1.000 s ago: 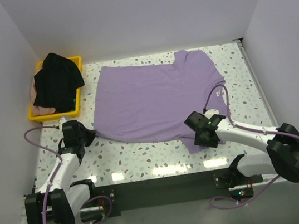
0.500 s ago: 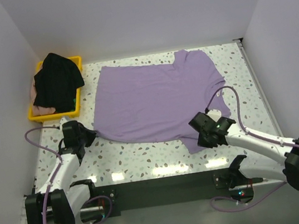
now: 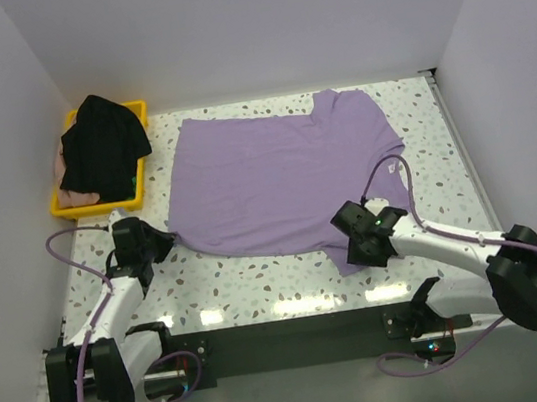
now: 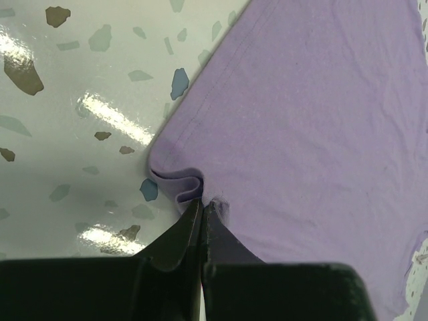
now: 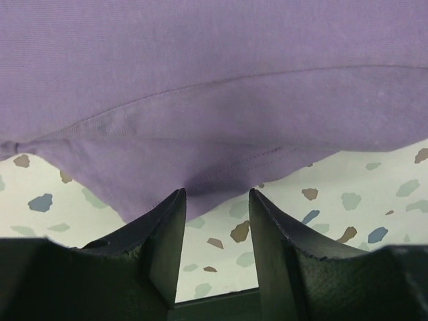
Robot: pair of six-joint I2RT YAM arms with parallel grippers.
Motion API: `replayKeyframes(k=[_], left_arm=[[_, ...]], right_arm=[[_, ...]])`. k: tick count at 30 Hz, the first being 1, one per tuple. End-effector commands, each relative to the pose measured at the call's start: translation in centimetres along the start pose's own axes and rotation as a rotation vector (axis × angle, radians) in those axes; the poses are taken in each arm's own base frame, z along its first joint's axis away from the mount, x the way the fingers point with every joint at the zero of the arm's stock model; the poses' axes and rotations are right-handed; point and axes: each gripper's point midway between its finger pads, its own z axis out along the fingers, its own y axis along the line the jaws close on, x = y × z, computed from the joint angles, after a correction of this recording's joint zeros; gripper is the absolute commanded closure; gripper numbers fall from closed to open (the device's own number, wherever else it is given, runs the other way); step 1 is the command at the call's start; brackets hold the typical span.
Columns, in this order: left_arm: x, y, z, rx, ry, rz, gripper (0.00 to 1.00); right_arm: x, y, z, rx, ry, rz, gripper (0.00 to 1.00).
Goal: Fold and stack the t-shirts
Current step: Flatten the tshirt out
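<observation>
we find the purple shirt (image 3: pixel 280 179) spread flat, right of the tray (image 3: pixel 134 106). left gripper (image 4: pixel 201 206) is clenched on its corner nearer the tray; right gripper (image 5: pixel 217 195) stands released at its near sleeve edge.

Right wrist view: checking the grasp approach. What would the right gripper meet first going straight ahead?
The lavender t-shirt, whose hemmed edge lies right at the fingertips of the open right gripper; depth is unclear.

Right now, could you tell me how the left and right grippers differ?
The left gripper is shut, the right gripper open. The left pinches the lavender t-shirt's bunched bottom corner; the right is merely at its sleeve edge. Both are low at the shirt's near side.
</observation>
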Motion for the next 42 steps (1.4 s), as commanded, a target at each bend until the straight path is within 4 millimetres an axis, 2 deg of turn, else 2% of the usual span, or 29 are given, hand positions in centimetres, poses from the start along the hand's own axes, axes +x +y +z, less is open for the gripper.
replayKeyframes(k=[1,5,7,8,9,11,12,15,25,30,36,37,38,40,41,42], left_arm=[[-0.7,-0.6,0.1,0.035,-0.029,0.023,1.0],[-0.7,-0.5,0.1,0.036,-0.027,0.023,1.0],[-0.7,-0.7,0.0,0.04,-0.028,0.021,1.0],[-0.7,-0.6,0.1,0.039,-0.027,0.02,1.0],[-0.7,-0.6,0.0,0.04,-0.028,0.021,1.0],[-0.7,-0.7,0.0,0.041,-0.029,0.02,1.0],[-0.8,-0.7,0.0,0.041,-0.031,0.021,1.0],[-0.7,-0.7,0.1,0.043,-0.027,0.021,1.0],[-0.7,-0.8,0.1,0.046,-0.024,0.023,1.0],[-0.6,-0.8,0.1,0.047,-0.018,0.022,1.0],[-0.4,-0.7,0.3,0.045,-0.008,0.023,1.0],[-0.4,-0.8,0.3,0.045,-0.006,0.023,1.0],[-0.4,-0.8,0.3,0.046,-0.007,0.023,1.0],[-0.4,-0.8,0.3,0.046,-0.007,0.02,1.0],[-0.4,-0.8,0.3,0.045,-0.008,0.021,1.0],[-0.4,-0.8,0.3,0.044,-0.007,0.021,1.0]], right_arm=[[-1.6,1.5,0.2,-0.014,-0.055,-0.007,0.53],[-1.4,1.0,1.0,0.019,-0.052,-0.02,0.51],[-1.1,0.9,1.3,0.025,-0.044,-0.025,0.56],[-0.8,0.6,1.4,0.032,-0.037,-0.027,0.6],[-0.6,0.5,1.5,0.033,-0.033,-0.03,0.7],[-0.2,0.4,1.5,0.028,-0.025,-0.029,0.82],[0.1,0.1,1.5,0.029,-0.017,-0.031,0.92],[0.9,0.2,1.1,0.003,0.015,-0.035,1.0],[4.8,1.9,-2.7,-0.183,0.217,-0.05,1.0],[5.1,3.7,-4.8,-0.268,0.283,-0.045,1.0],[5.2,6.1,-5.4,-0.325,0.343,-0.038,1.0],[5.2,6.7,-5.4,-0.339,0.352,-0.034,0.98],[5.1,7.0,-5.4,-0.345,0.352,-0.035,0.9],[4.3,6.9,-5.5,-0.319,0.325,-0.054,0.82],[4.0,6.6,-5.5,-0.298,0.31,-0.059,0.68],[3.7,6.3,-5.7,-0.287,0.297,-0.063,0.63]])
